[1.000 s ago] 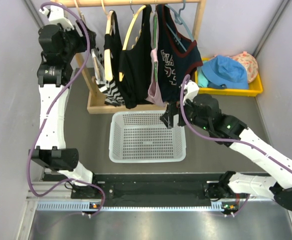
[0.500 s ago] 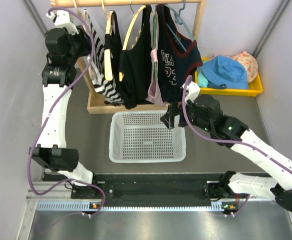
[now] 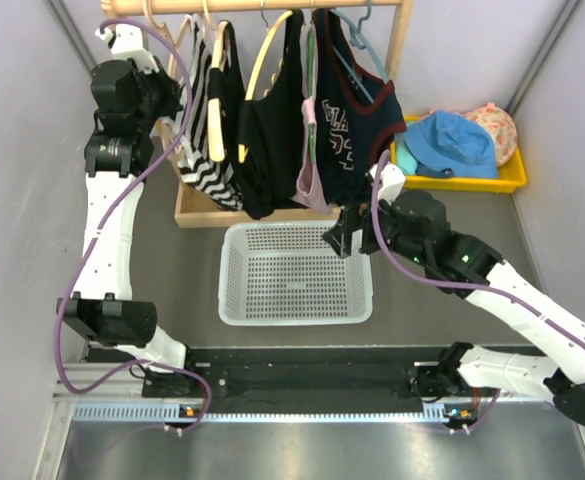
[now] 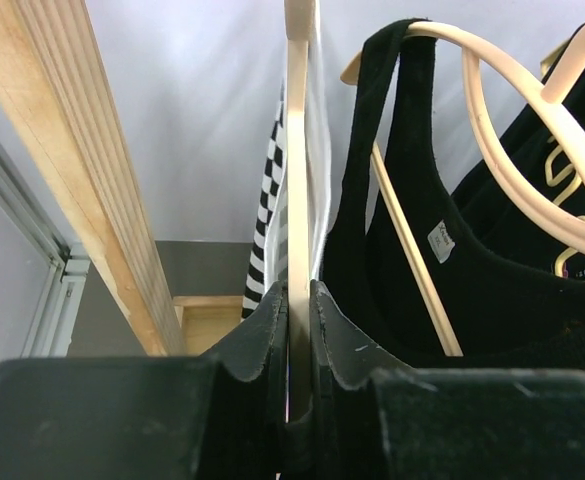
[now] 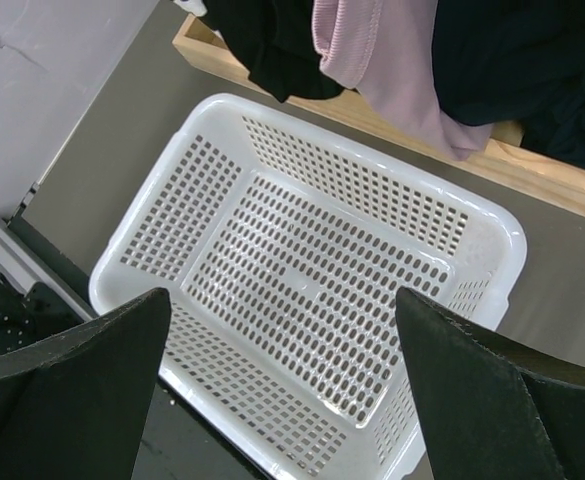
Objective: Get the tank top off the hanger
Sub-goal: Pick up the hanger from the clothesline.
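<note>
A black-and-white striped tank top (image 3: 208,150) hangs on a pale wooden hanger (image 4: 297,150) at the left end of the clothes rail. My left gripper (image 3: 175,82) is up beside the rail, and in the left wrist view it (image 4: 299,300) is shut on the hanger's thin edge. The striped fabric (image 4: 270,230) drapes just behind the jaws. My right gripper (image 5: 282,310) hangs open and empty over the white basket (image 5: 222,130), and in the top view it (image 3: 340,238) sits below the hanging clothes.
A black tank top (image 4: 392,240) on a second wooden hanger hangs right beside the gripped one. Pink and navy garments (image 3: 357,120) fill the rest of the rail. The rack's wooden post (image 4: 82,170) stands to the left. A yellow bin with hats (image 3: 462,150) sits at the back right.
My left gripper has closed on the hanger, and the striped top has swung slightly right. The right arm has barely moved.
</note>
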`<state>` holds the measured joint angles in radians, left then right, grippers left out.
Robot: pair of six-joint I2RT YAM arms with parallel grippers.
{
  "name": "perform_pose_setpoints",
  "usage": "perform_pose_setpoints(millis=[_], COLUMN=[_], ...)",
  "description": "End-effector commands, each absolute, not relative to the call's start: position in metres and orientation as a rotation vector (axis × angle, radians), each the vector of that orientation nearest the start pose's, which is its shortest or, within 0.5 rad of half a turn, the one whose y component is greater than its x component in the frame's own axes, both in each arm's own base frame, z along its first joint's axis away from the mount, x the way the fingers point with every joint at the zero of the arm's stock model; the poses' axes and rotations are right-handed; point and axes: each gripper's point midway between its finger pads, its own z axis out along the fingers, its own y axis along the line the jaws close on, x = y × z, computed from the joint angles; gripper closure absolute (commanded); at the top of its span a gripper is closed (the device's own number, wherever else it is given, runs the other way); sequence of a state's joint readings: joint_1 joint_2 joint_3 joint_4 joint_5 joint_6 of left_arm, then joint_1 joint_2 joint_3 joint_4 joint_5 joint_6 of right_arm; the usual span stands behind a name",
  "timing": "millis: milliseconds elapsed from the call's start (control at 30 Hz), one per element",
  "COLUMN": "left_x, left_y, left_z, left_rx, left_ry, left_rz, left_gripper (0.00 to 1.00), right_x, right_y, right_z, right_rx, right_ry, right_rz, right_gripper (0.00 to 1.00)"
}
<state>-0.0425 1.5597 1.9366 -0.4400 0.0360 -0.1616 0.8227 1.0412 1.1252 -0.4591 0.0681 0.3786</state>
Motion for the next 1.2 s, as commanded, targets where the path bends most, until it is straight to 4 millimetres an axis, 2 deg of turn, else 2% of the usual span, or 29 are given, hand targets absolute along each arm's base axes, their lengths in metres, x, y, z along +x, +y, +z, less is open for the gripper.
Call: perform_pose_setpoints(millis=[0,100,167,267,367,467,533,567,600,667,700,733,767,800,833,900,933,1000,1033,1100,1167], left_x=[0.449,0.441,0.430,0.415,0.402,0.388,0.382,0.368,0.369,0.352,0.350,0.335,0.328,0.325,0.306,0.292,0.277,0.263,0.250,0.236,0.215], left_y=[-0.032,-0.031,-0.029,-0.030,-0.032,-0.034,-0.034,-0.034,-0.034,-0.033,-0.032,-0.031,-0.030,-0.029,-0.027,-0.025,-0.024,-0.024,-0.026,-0.029,-0.036], left_z=[0.517,0.538,0.559,0.579,0.588,0.582,0.569,0.572,0.551,0.542,0.526,0.522,0.517,0.500,0.508,0.507,0.516,0.531,0.550,0.572,0.608], left_rx=[-0.052,-0.039,-0.021,0.015,0.049,0.071,0.078,0.080,0.081,0.080,0.077,0.077,0.079,0.077,0.081,0.076,0.075,0.077,0.084,0.099,0.144], left_ry=[1.506,1.455,1.401,1.349,1.325,1.350,1.385,1.377,1.438,1.465,1.509,1.518,1.527,1.559,1.524,1.512,1.480,1.435,1.385,1.321,1.206], left_rz=[-0.187,-0.172,-0.156,-0.142,-0.134,-0.132,-0.132,-0.131,-0.135,-0.135,-0.132,-0.128,-0.123,-0.115,-0.106,-0.097,-0.097,-0.100,-0.109,-0.121,-0.147], left_gripper=[1.00,1.00,1.00,1.00,1.00,1.00,1.00,1.00,1.00,1.00,1.00,1.00,1.00,1.00,1.00,1.00,1.00,1.00,1.00,1.00,1.00], right_x=[0.226,0.225,0.224,0.223,0.222,0.221,0.221,0.220,0.220,0.220,0.219,0.219,0.219,0.219,0.218,0.217,0.217,0.216,0.215,0.215,0.214], right_y=[0.255,0.254,0.254,0.254,0.255,0.254,0.253,0.251,0.250,0.247,0.246,0.245,0.243,0.242,0.242,0.240,0.240,0.241,0.241,0.242,0.243], right_z=[0.303,0.302,0.302,0.302,0.301,0.304,0.304,0.306,0.307,0.312,0.314,0.315,0.320,0.321,0.322,0.325,0.327,0.328,0.327,0.327,0.325], right_rx=[-0.383,-0.380,-0.380,-0.381,-0.380,-0.379,-0.375,-0.371,-0.373,-0.367,-0.365,-0.364,-0.361,-0.361,-0.360,-0.362,-0.362,-0.370,-0.371,-0.373,-0.377], right_ry=[1.940,1.942,1.941,1.939,1.941,1.939,1.937,1.931,1.926,1.919,1.915,1.912,1.900,1.896,1.895,1.885,1.880,1.877,1.879,1.881,1.881], right_rz=[0.748,0.749,0.757,0.763,0.772,0.776,0.773,0.773,0.769,0.762,0.758,0.757,0.757,0.755,0.756,0.758,0.759,0.767,0.770,0.778,0.785], right_gripper=[0.07,0.07,0.07,0.07,0.08,0.08,0.08,0.08,0.08,0.08,0.08,0.08,0.08,0.08,0.08,0.08,0.08,0.08,0.08,0.08,0.08])
